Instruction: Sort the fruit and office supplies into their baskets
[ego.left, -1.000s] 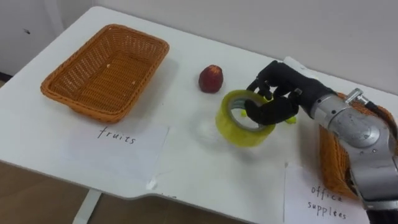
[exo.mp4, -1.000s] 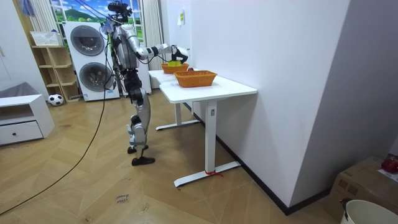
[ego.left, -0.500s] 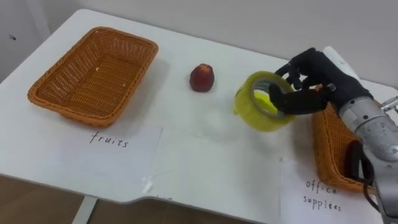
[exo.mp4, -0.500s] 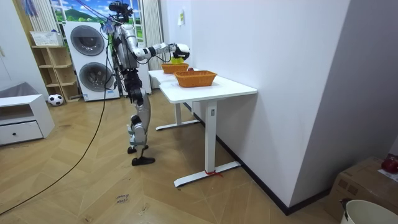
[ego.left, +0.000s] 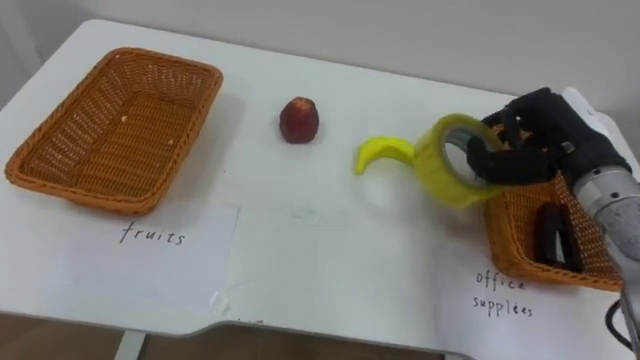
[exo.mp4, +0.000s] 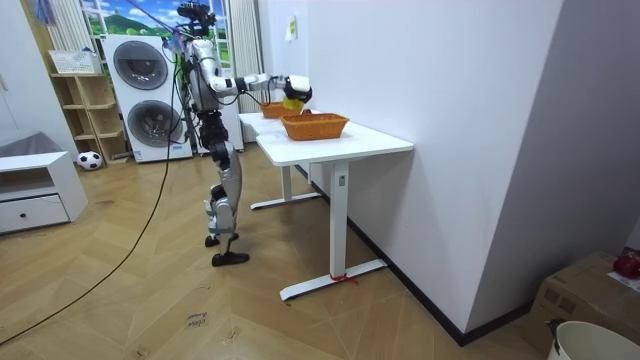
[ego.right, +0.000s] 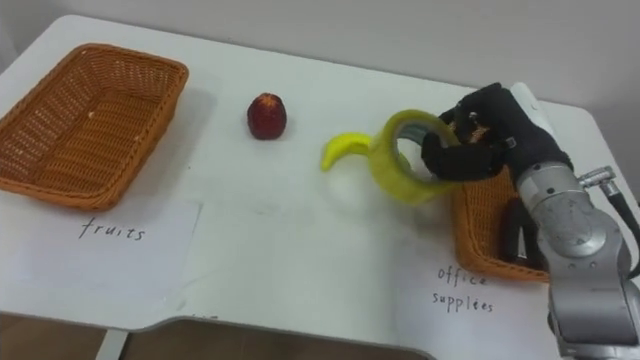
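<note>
My right hand (ego.left: 545, 140) is shut on a yellow roll of tape (ego.left: 450, 162), thumb through its hole, and holds it above the table at the left rim of the office supplies basket (ego.left: 515, 250). A dark object (ego.left: 553, 237) lies in that basket. A small yellow banana (ego.left: 378, 153) lies on the table just left of the tape. A red apple (ego.left: 298, 119) stands farther left. The fruits basket (ego.left: 110, 125) sits at the table's left with nothing in it. In the room view my right hand (exo.mp4: 294, 91) reaches out over the table.
Paper labels lie in front of each basket: "fruits" (ego.left: 155, 238) and "office supplies" (ego.left: 505, 292). The white table (ego.left: 320, 240) has free room in its middle. I stand at the table's long side in the room view, with washing machines (exo.mp4: 145, 95) behind me.
My right hand has lifted the tape roll off the table and carried it right to the office supplies basket's rim. The banana behind it now shows. The camera turned right.
</note>
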